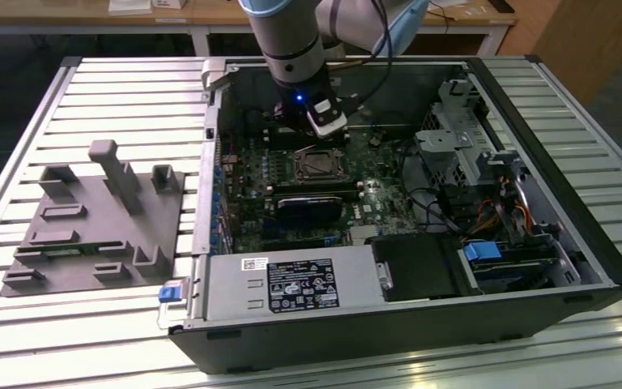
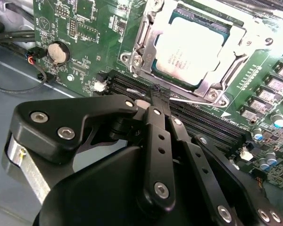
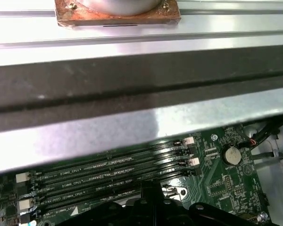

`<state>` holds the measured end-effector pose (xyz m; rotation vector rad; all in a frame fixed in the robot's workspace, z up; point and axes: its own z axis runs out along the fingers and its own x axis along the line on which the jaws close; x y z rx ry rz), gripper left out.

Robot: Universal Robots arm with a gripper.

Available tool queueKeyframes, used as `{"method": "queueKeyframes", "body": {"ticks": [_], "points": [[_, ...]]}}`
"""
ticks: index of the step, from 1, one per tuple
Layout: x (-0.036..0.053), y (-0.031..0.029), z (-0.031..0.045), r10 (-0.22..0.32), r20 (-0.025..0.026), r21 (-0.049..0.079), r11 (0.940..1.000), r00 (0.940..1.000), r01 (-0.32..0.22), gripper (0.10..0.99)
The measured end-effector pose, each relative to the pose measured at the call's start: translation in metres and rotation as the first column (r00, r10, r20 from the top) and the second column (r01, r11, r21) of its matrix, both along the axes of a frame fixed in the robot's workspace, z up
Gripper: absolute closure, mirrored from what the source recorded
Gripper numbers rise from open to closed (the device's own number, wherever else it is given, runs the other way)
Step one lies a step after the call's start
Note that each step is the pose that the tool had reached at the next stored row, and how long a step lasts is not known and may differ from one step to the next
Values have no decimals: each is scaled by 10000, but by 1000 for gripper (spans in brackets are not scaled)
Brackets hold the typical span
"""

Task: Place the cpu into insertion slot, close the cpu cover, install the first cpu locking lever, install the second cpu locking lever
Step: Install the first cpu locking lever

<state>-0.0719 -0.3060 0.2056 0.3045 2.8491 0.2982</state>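
The cpu (image 2: pixel 191 44), a flat square with a pale silvery top, lies in the insertion slot (image 1: pixel 317 166) on the green board. The cpu cover (image 2: pixel 239 41), a silvery frame with a window, lies down around it. My gripper (image 2: pixel 156 91) has its black fingers shut together, tips right beside the socket's edge, next to the long memory slots. A thin silvery locking lever (image 2: pixel 193 100) runs along that edge and meets the fingertips; I cannot tell whether they grip it. In the exterior view the gripper (image 1: pixel 327 134) hangs inside the open computer case just behind the socket.
Long black memory slots (image 2: pixel 203 120) lie beside the socket, and a coin battery (image 2: pixel 59 52) beyond them. The case wall (image 3: pixel 132 94) is close to the wrist. A grey fixture plate (image 1: pixel 95 219) lies at the exterior view's left, and a drive cage (image 1: pixel 473 138) with cables at its right.
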Motion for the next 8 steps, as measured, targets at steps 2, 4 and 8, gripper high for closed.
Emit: {"method": "queueKeyframes", "body": {"ticks": [2,4,8], "points": [[-2,9,-4,-60,0,-28,10000,10000,60,984],[-7,15,-8,-101,3,-54,9999,9999,101,984],[-27,36,-15,-111,59,-166,9998,9999,112,984]]}}
